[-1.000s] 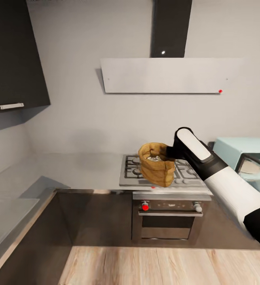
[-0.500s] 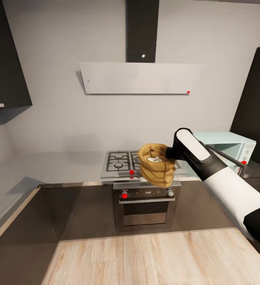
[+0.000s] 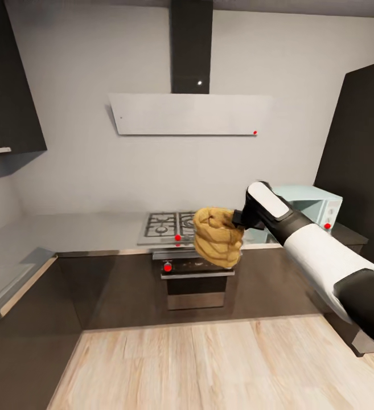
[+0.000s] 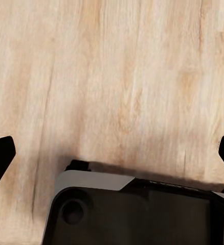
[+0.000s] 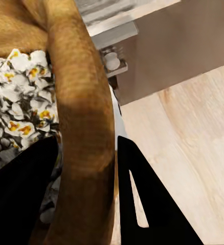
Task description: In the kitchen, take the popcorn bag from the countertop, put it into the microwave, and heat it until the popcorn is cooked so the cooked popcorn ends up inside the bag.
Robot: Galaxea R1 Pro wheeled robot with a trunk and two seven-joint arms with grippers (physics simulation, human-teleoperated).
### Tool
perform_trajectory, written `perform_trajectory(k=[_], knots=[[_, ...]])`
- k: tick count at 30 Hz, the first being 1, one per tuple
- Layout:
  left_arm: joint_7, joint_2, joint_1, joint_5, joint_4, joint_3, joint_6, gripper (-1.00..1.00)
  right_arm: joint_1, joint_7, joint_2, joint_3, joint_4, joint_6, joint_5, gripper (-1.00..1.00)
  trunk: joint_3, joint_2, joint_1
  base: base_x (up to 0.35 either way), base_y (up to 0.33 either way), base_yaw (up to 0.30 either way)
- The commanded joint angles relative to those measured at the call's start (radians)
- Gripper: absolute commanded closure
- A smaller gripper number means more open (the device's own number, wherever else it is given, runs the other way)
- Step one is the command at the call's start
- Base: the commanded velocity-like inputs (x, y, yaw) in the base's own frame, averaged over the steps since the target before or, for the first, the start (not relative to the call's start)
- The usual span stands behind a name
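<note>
My right gripper (image 3: 239, 218) is shut on the rolled rim of the orange-tan popcorn bag (image 3: 217, 237), holding it in the air in front of the oven. In the right wrist view the black fingers (image 5: 142, 204) pinch the bag's wall (image 5: 81, 102), and white and yellow popped popcorn (image 5: 15, 102) lies inside. The mint-blue microwave (image 3: 315, 205) stands on the counter at the right, partly behind my right arm. The glossy grey countertop (image 3: 78, 230) runs left of the hob. My left gripper (image 4: 112, 153) hangs open over the wood floor.
A gas hob (image 3: 163, 225) sits over a dark oven (image 3: 195, 279), under a hood (image 3: 189, 114). A tall dark cabinet (image 3: 360, 159) stands at the right. A second counter run (image 3: 4, 279) comes forward at the left. Wood floor (image 3: 209, 364) lies between me and the cabinets.
The whole view has shifted: the camera has drawn back and turned right, so hob and microwave look smaller and farther. The bag stays in my right gripper, still upright, its popcorn plain to see in the right wrist view.
</note>
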Motion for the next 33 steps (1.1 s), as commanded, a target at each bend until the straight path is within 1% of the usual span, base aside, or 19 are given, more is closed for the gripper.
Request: perform_trajectory(k=[1,2,3,5,6,7,9,13,17,24,30,33], knots=[[0.001,-0.001,0.000,0.001,0.001,0.002,-0.003,-1.00,-0.004,0.058,0.015,0.009,0.042,0.013,0.069,1.00,0.000,-0.001,0.000,-0.306,-0.213,0.000],[0.001,-0.001,0.000,0.001,0.001,0.002,-0.003,-1.00,-0.013,0.100,0.028,0.010,0.082,0.014,0.101,1.00,0.000,-0.001,0.000,-0.306,-0.213,0.000],[0.001,-0.001,0.000,0.001,0.001,0.002,-0.003,-1.00,-0.033,0.150,0.037,0.011,0.130,0.014,0.129,1.00,0.000,-0.001,0.000,-0.306,-0.213,0.000],[0.001,-0.001,0.000,0.001,0.001,0.002,-0.003,-1.00,-0.090,0.251,0.044,0.014,0.222,0.012,0.181,1.00,0.000,-0.001,0.000,-0.306,-0.213,0.000],[0.001,-0.001,0.000,0.001,0.001,0.002,-0.003,-1.00,-0.108,0.289,0.046,0.015,0.250,0.012,0.209,1.00,0.000,-0.001,0.000,-0.306,-0.213,0.000],[0.001,-0.001,0.000,0.001,0.001,0.003,-0.003,-1.00,-0.119,0.311,0.048,0.015,0.265,0.011,0.232,1.00,0.000,-0.001,0.000,-0.306,-0.213,0.000],[0.001,-0.001,0.000,0.001,0.001,0.003,-0.003,-1.00,-0.128,0.330,0.053,0.014,0.278,0.008,0.252,1.00,0.000,-0.001,0.000,-0.306,-0.213,0.000],[0.001,-0.001,0.000,0.001,0.001,0.003,-0.003,-1.00,-0.130,0.337,0.079,0.013,0.283,0.008,0.256,1.00,0.000,-0.001,0.000,-0.306,-0.213,0.000],[0.001,-0.001,0.000,0.002,0.001,0.003,-0.003,-1.00,-0.129,0.347,0.091,0.012,0.272,0.015,0.257,1.00,0.000,-0.001,0.000,-0.306,-0.213,0.000],[0.001,-0.001,-0.003,0.002,0.001,0.003,-0.003,-1.00,-0.129,0.345,0.094,0.013,0.270,0.016,0.259,1.00,0.000,-0.001,0.000,-0.304,-0.214,0.000],[0.001,-0.001,-0.003,0.002,0.001,0.003,-0.003,-1.00,-0.149,0.345,0.095,0.012,0.266,0.018,0.258,1.00,0.000,-0.001,0.000,-0.303,-0.214,0.000],[0.001,-0.001,-0.003,0.002,0.001,0.003,-0.003,-1.00,-0.149,0.346,0.095,0.012,0.266,0.018,0.258,1.00,0.000,-0.001,0.000,-0.304,-0.214,0.000]])
